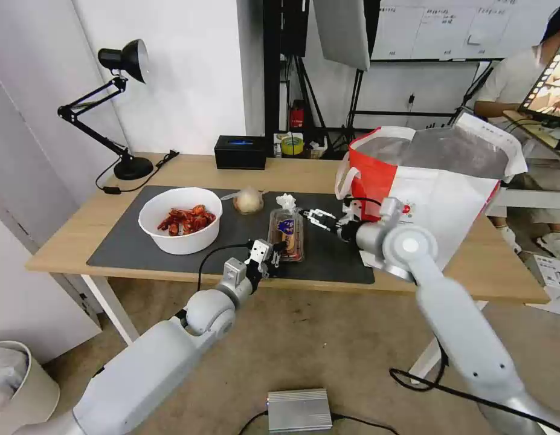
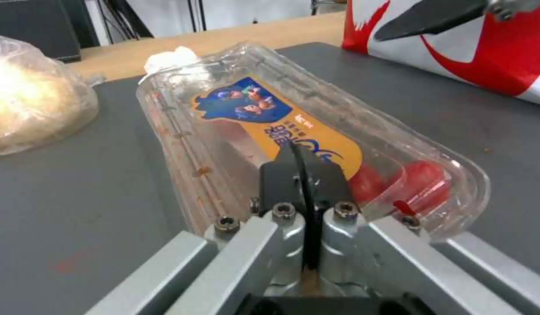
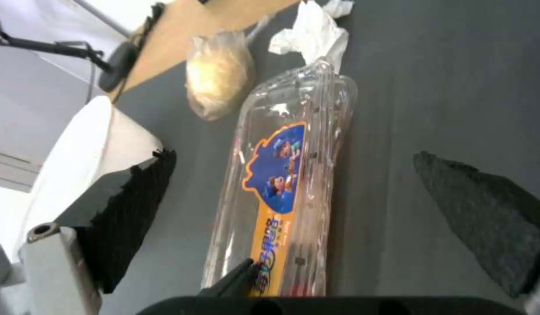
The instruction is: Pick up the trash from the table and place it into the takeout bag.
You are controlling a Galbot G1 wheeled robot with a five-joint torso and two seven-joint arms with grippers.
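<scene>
Left hand [image 2: 305, 175] pinches the clamshell tray [image 1: 286, 234] shut beside tissue [image 1: 285, 200]; right hand [image 1: 316, 217] gapes empty above.

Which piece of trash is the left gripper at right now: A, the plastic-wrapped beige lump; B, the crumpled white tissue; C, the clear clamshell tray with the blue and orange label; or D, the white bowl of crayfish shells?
C: the left gripper sits at the near end of the clear clamshell tray on the dark mat, its fingers closed together over the tray's labelled lid.
</scene>
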